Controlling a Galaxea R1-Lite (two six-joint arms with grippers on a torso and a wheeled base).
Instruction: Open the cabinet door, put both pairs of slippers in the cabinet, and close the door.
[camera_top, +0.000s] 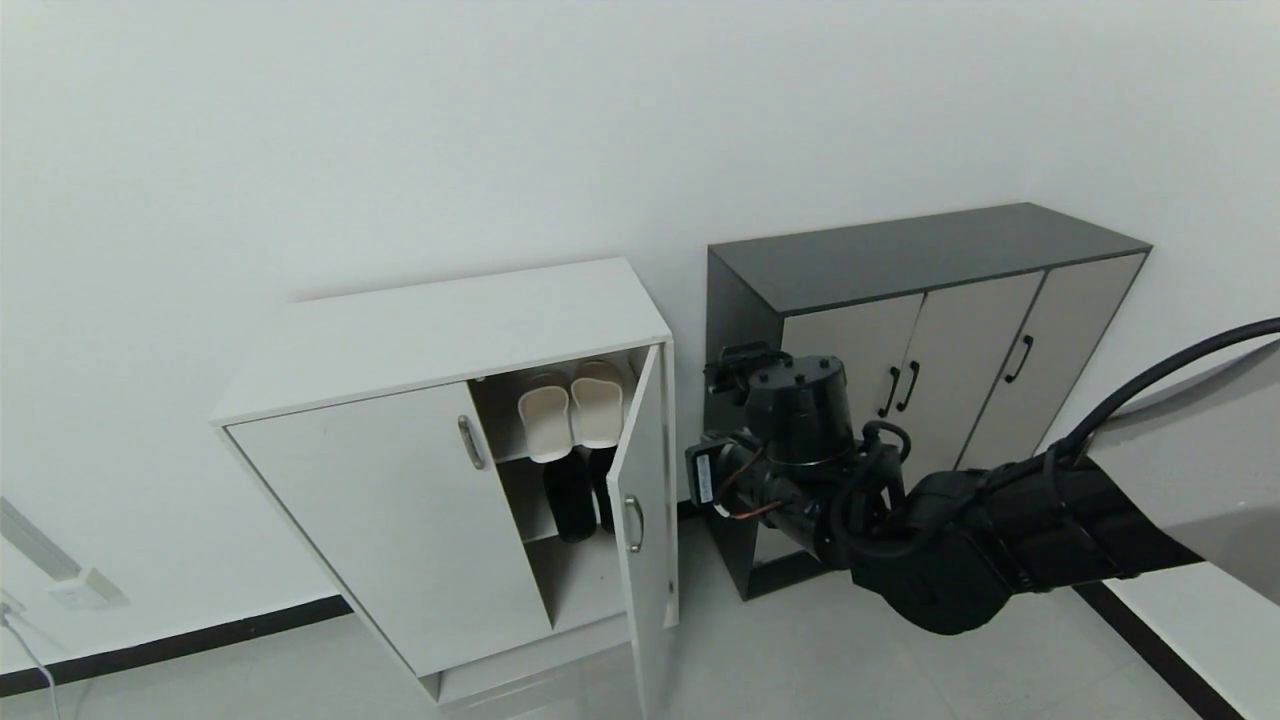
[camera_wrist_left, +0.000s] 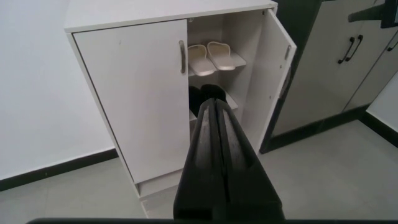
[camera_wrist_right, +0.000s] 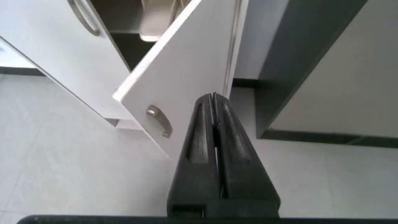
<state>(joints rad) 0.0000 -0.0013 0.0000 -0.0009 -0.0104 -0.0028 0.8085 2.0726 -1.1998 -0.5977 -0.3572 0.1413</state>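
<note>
Inside the cabinet (camera_top: 440, 330), white slippers (camera_top: 572, 415) lie on the upper shelf, black slippers (camera_top: 580, 495) below. The right gripper (camera_wrist_right: 214, 102), clenched and empty, is near the open door (camera_top: 640, 480), likely placed to push it shut.

Dark cabinet (camera_top: 920, 255) against white wall (camera_top: 400, 120): black top and sides, three pale grey doors (camera_top: 985, 350), all shut. Black bar handles: two (camera_top: 900, 388) side by side where left and middle doors meet, third (camera_top: 1019, 358) on right door. Black base strip at cabinet's foot. Pale tiled floor (camera_top: 800, 660) in front of cabinet. Black skirting strip (camera_top: 180, 640) along wall foot, far left of cabinet. White socket box (camera_top: 88, 590) on wall just above strip, thin cable (camera_top: 30, 655) beside it.
</note>
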